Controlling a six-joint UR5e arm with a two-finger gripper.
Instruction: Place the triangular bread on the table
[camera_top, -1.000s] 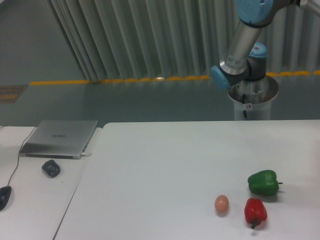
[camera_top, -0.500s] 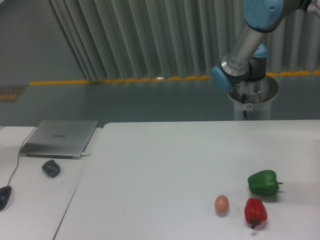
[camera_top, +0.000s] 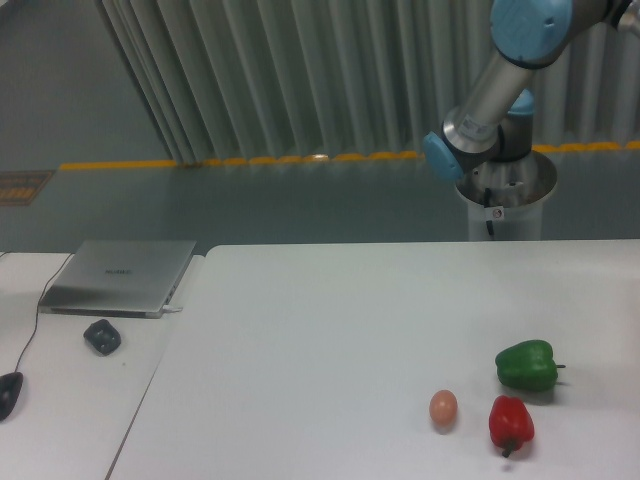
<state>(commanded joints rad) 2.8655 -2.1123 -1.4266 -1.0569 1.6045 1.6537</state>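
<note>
The triangular bread is out of view. The large white table (camera_top: 330, 330) fills the lower middle and right of the camera view. Only part of my arm (camera_top: 490, 90) shows, at the top right behind the table, with silver tubes and blue joint caps. The gripper itself lies beyond the frame's edge, so nothing of its fingers shows.
On the table's right front lie a green pepper (camera_top: 527, 365), a red pepper (camera_top: 511, 423) and a small tan egg (camera_top: 443, 407). A narrower white desk at the left holds a silver laptop (camera_top: 120, 276), a dark small object (camera_top: 102, 336) and a mouse (camera_top: 6, 393). The arm's pedestal (camera_top: 505, 200) stands behind the table.
The arm's upper joint has swung to the right and a little down; the lower elbow has hardly shifted. Nothing on the table has moved.
</note>
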